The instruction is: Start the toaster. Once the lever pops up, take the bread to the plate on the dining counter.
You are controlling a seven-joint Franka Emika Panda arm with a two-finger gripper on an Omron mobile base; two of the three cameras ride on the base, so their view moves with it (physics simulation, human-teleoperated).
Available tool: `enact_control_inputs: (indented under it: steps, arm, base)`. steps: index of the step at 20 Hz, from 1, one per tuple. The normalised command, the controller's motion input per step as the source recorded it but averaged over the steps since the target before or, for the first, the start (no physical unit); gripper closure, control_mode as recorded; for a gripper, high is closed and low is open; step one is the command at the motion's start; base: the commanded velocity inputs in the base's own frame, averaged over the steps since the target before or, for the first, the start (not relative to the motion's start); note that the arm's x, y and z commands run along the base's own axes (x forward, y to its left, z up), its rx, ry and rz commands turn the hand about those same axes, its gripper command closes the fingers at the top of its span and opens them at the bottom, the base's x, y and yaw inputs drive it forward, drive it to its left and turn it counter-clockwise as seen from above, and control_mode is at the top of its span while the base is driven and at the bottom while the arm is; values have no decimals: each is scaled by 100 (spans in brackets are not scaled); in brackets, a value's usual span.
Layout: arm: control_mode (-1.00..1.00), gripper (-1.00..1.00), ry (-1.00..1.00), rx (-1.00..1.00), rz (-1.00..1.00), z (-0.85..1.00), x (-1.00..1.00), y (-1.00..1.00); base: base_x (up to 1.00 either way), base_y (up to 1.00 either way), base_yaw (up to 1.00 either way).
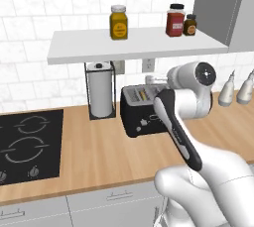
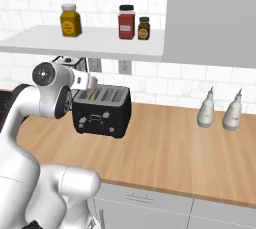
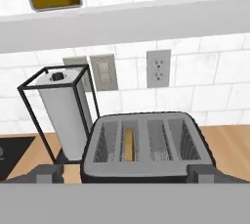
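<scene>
toaster (image 3: 146, 149): on wood counter (image 1: 99, 151), against the wall, just right of paper towel holder (image 3: 61, 115)
bread (image 3: 129, 144): standing in second slot from left, edge-on
gripper (image 3: 126, 173): fingers spread wide, nothing between them; one tip (image 3: 46, 173) off the toaster's near left corner, the other off its near right corner
hand view extra: wall outlet (image 3: 158, 68), turmeric jar label
base views extra: toaster front knobs, cooktop (image 1: 30, 144) far left, two bottles (image 2: 220, 109) far right

Bright even rendered light, soft shadow under shelf (image 1: 139, 42), slightly blurry
</scene>
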Motion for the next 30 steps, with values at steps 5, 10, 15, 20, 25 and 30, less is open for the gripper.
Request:
enact_control_inputs:
  steps: [5, 10, 15, 20, 25, 30]
  arm:
    - [-100, -100, 2, -1, -2, -8, 20, 1]
    - [-100, -100, 0, -3, 0, -75, 0, 0]
    - [-100, -100, 0, 0, 0, -65, 4, 0]
    - [-100, -100, -3, 0, 0, -29, 23, 0]
    - [-100, -100, 0, 0, 0, -1, 45, 1]
    - [-100, -100, 0, 0, -2, 0, 54, 4]
  base:
    - [0, 0, 0]
    - [0, 0, 0]
    - [0, 0, 0]
    - [0, 0, 0]
    - [0, 0, 0]
    - [0, 0, 0]
